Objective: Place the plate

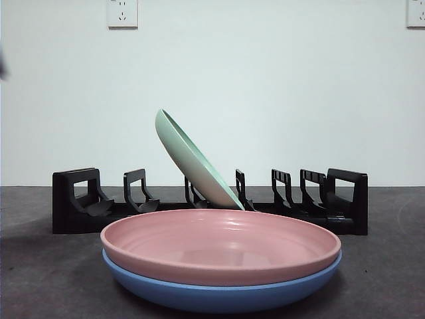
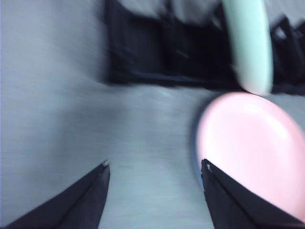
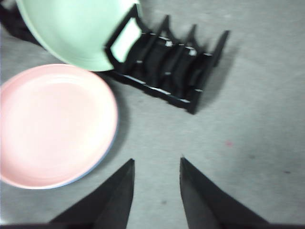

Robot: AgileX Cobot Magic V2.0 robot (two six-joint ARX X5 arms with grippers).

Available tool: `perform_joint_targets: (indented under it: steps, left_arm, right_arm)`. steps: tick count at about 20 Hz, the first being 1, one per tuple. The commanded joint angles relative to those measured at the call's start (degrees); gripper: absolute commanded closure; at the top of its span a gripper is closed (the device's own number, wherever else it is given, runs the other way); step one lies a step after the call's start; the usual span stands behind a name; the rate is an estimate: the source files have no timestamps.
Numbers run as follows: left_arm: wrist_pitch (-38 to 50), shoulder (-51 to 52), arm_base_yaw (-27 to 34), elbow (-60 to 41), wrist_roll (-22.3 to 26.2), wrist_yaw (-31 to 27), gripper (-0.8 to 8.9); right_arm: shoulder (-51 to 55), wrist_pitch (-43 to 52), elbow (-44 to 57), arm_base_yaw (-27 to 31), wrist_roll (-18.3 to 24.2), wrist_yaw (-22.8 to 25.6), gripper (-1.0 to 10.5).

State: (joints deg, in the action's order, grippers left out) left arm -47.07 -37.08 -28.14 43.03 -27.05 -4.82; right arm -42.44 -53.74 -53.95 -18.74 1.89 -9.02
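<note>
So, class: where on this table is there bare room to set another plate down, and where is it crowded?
Bare table lies beside the black rack and the pink plate; more lies on the plates' other side, by the rack's end. Crowded: the pink-on-blue plate stack sits close to the rack holding the green plate.

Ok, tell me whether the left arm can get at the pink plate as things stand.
Probably yes. The left gripper hangs open over bare table beside the pink plate, with nothing between them. The pink plate lies on top of the blue plate, its rim exposed; the green plate leans in the rack behind.
</note>
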Motion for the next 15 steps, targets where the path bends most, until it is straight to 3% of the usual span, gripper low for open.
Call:
perform_joint_targets:
  steps: [1, 7, 15]
  left_arm:
    - [-5.3, 6.6, 3.6, 0.8, 11.6, -0.3, 5.07]
    - [-10.4, 12.8, 6.4, 0.8, 13.3, -0.3, 5.06]
    - [-8.5, 12.8, 6.4, 0.8, 12.4, -0.4, 5.06]
  right_arm:
    - [-1.7, 0.6, -0.5, -0.3, -2.4, -2.5, 7.9]
    - [-15.8, 9.3, -5.4, -5.7, -6.4, -9.0, 7.0]
    - [-48.6, 11.3, -31.8, -16.3, -7.9, -10.3, 7.0]
